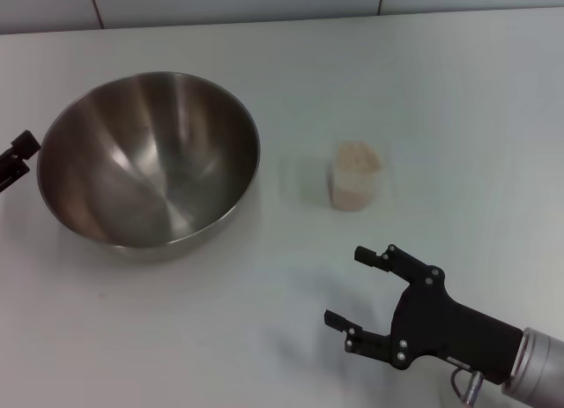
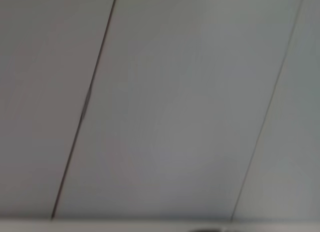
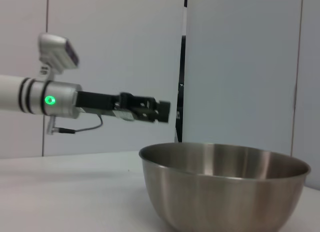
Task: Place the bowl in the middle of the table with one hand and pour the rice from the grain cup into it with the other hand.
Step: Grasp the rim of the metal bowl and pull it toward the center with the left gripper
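1 shiny round steel bowl (image 1: 148,159), clear rice-filled grain cup (image 1: 356,176); right hand (image 1: 357,289) spread wide, left hand (image 1: 18,154) perhaps closed.

Pale grey wall panels (image 1: 238,3) along the top of the head view, split by thin dark seams (image 1: 95,7). Fill the whole left wrist view too, crossed there by two slanted seams, one darker than the other. Stand upright in the right wrist view, with a black vertical gap (image 3: 182,66) beside a nearer bluish panel (image 3: 240,66).
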{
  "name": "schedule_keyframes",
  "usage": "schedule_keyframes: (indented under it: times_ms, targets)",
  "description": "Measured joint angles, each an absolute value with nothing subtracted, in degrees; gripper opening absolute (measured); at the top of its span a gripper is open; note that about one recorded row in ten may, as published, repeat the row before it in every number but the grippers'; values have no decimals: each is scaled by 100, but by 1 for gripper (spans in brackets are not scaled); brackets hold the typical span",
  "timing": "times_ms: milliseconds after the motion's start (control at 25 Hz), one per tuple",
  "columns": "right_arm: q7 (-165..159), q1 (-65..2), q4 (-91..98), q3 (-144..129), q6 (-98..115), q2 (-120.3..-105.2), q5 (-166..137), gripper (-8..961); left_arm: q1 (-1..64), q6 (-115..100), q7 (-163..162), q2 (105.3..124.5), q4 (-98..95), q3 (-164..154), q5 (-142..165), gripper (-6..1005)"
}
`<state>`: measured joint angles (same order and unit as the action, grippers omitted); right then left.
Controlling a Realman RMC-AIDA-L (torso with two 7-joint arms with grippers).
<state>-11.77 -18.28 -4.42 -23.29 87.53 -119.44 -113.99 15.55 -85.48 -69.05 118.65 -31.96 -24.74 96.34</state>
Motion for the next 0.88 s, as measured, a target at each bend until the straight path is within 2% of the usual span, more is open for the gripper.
schedule_keyframes:
  times_ms: [400, 880]
  targets:
    - [-1178, -1828, -443, -2314, 8911, -11937, -11399, 830, 1331, -7057, -8628, 11865, -4793, -4621, 9680, 803]
    - [-1177, -1801, -431, -2320, 8920, -11935, -11399, 830, 1438, -6482, -9453, 11875, -5207, -5204, 10472, 791]
